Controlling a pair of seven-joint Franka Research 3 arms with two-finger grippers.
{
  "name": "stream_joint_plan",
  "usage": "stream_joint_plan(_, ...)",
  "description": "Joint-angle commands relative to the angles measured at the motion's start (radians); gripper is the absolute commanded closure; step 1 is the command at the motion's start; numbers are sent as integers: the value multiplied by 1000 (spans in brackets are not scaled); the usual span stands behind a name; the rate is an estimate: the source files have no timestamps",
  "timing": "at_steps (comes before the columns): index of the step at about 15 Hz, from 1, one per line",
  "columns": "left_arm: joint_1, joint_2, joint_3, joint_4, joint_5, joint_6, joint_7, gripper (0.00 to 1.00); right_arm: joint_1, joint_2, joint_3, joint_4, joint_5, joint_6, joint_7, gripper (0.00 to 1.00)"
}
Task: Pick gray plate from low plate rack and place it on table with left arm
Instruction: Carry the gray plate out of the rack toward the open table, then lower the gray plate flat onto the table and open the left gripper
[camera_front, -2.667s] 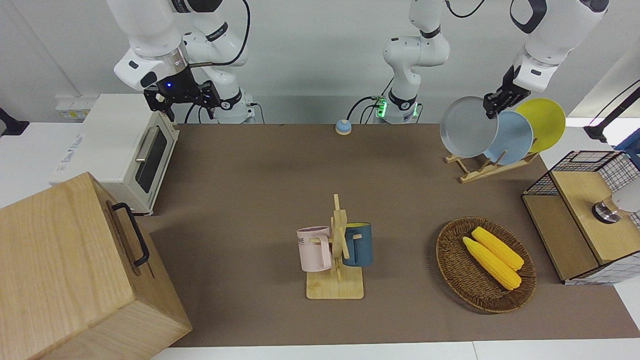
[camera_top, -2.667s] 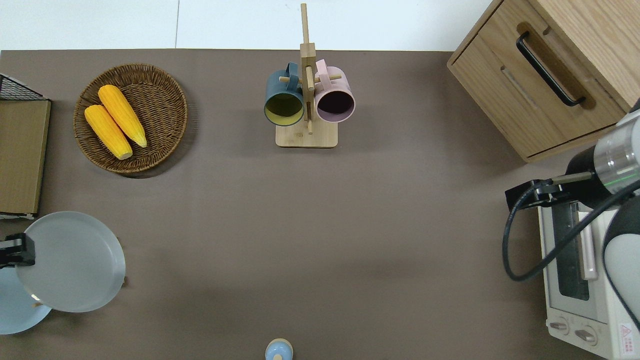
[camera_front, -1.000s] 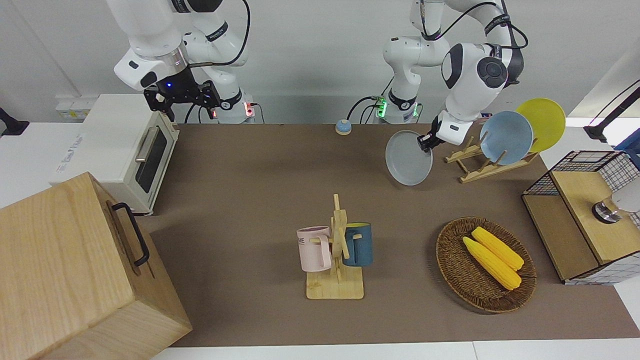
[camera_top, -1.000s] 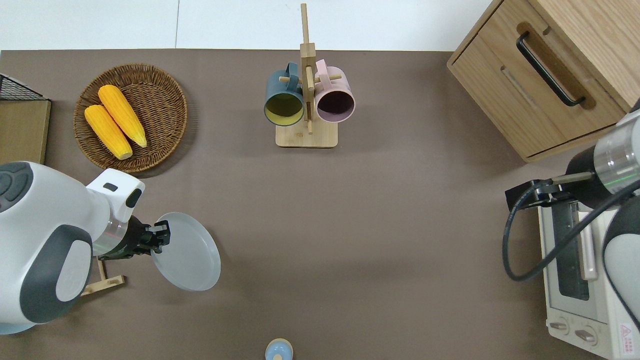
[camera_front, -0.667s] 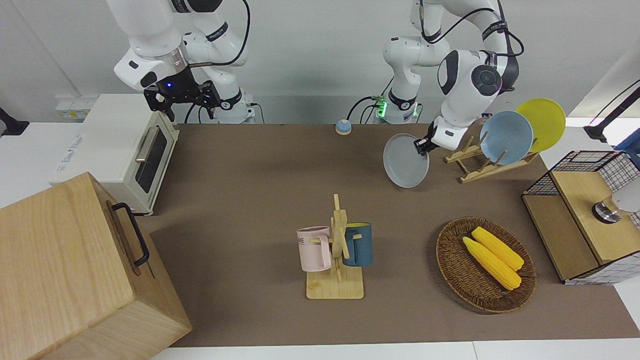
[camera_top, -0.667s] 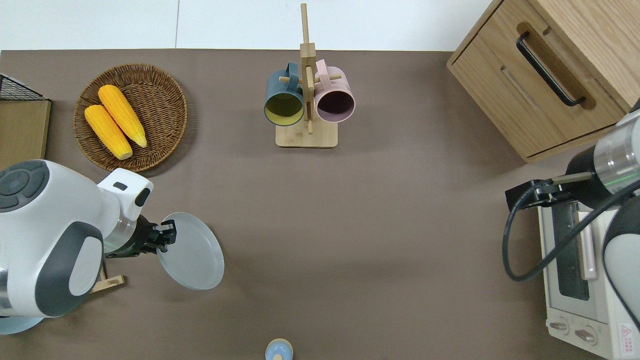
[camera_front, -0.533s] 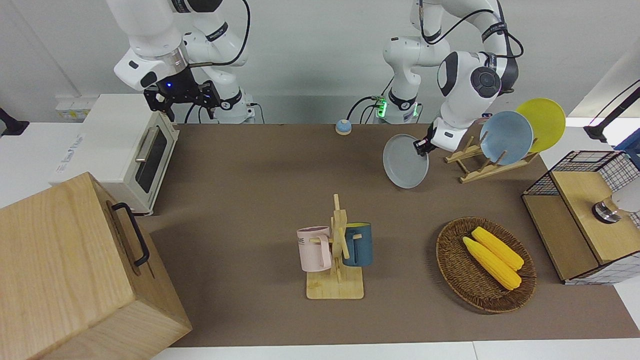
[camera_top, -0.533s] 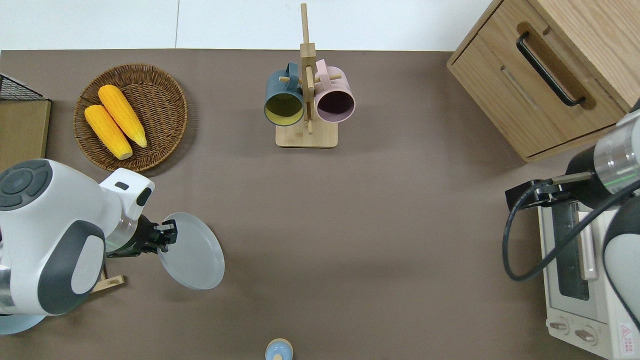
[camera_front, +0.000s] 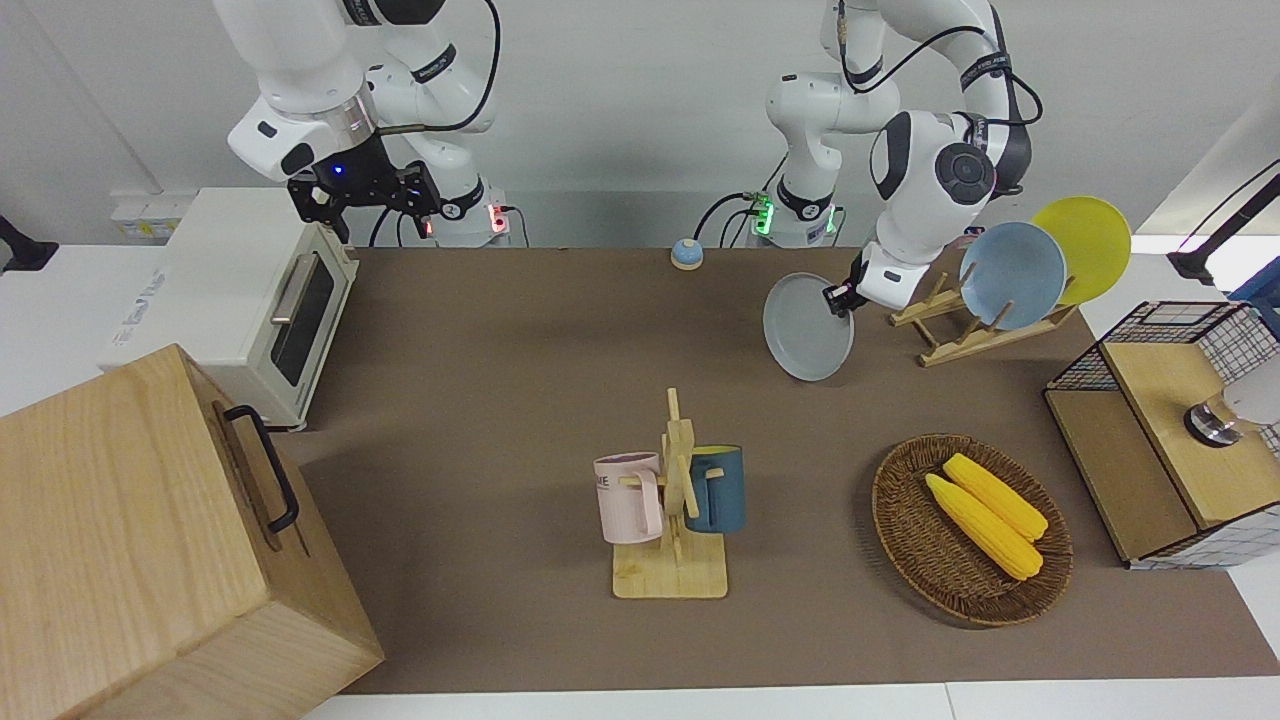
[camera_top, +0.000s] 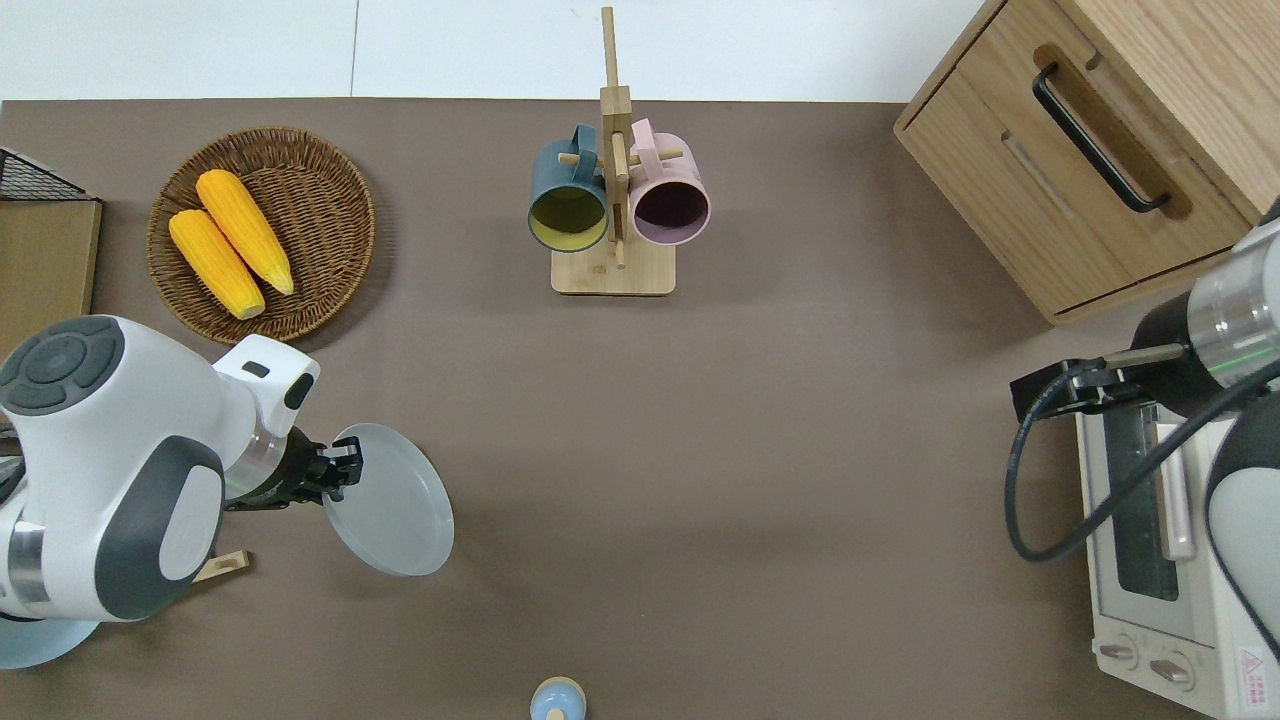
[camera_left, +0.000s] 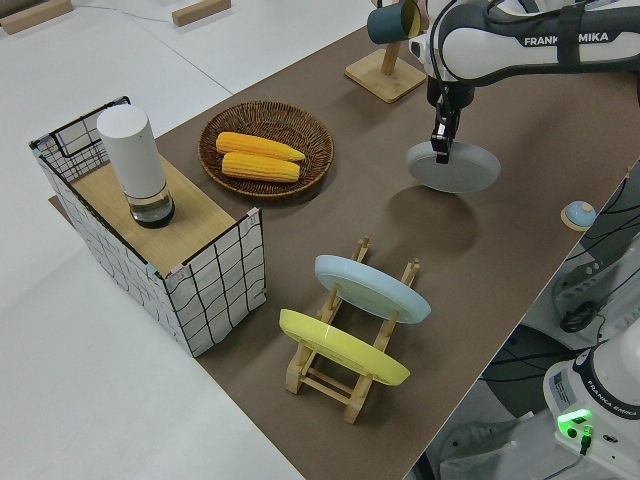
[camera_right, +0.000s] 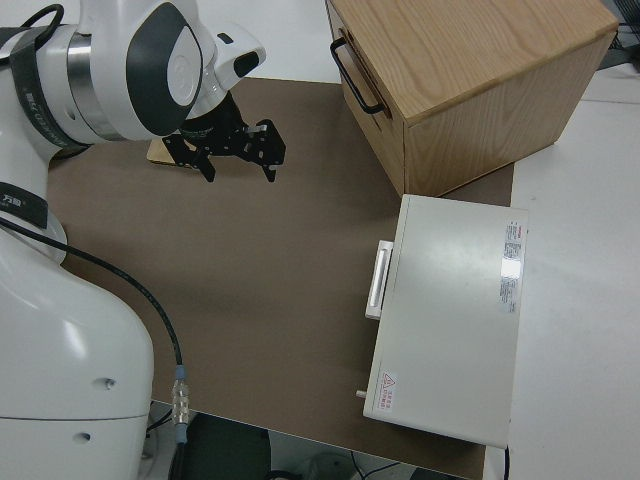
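My left gripper (camera_front: 838, 297) is shut on the rim of the gray plate (camera_front: 808, 327). It holds the plate tilted, low over the brown table (camera_front: 520, 350), beside the low plate rack (camera_front: 950, 335) on the side toward the table's middle. The plate (camera_top: 390, 500) and left gripper (camera_top: 340, 470) also show in the overhead view, and the plate (camera_left: 455, 167) in the left side view. The rack (camera_left: 340, 370) holds a light blue plate (camera_front: 1012, 275) and a yellow plate (camera_front: 1085, 245). My right gripper (camera_right: 240, 150) is open and parked.
A wooden mug tree with a pink and a blue cup (camera_front: 672, 500) stands mid-table. A wicker basket with two corn cobs (camera_front: 970, 530) and a wire-sided box (camera_front: 1170, 430) lie toward the left arm's end. A small blue bell (camera_front: 686, 254), a toaster oven (camera_front: 250, 300) and a wooden drawer cabinet (camera_front: 150, 550) are also here.
The left arm lifted the gray plate off the rack, carried it toward the table's middle and lowered it. Over the last half second it moved only slightly. The right arm stayed still.
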Motion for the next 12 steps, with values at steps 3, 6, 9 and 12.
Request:
stream_joint_plan(3,-12,-1,3,-10,-1,28,-11,865,-23,-2,21,7,-6,-11,12,17)
stream_joint_plan(6,-12,5,3,-10,-1,30,-11,854,-23,-2,21,7,-6,-11,12,17)
stream_joint_plan(9,-12,5,3,-9,-1,30,-9,604,-23,-2,21,7,-6,-11,12,17)
stream_joint_plan(12,-12,5,3,-7,-1,30,-8,122,-23,-2,20,7,-6,-11,12,17)
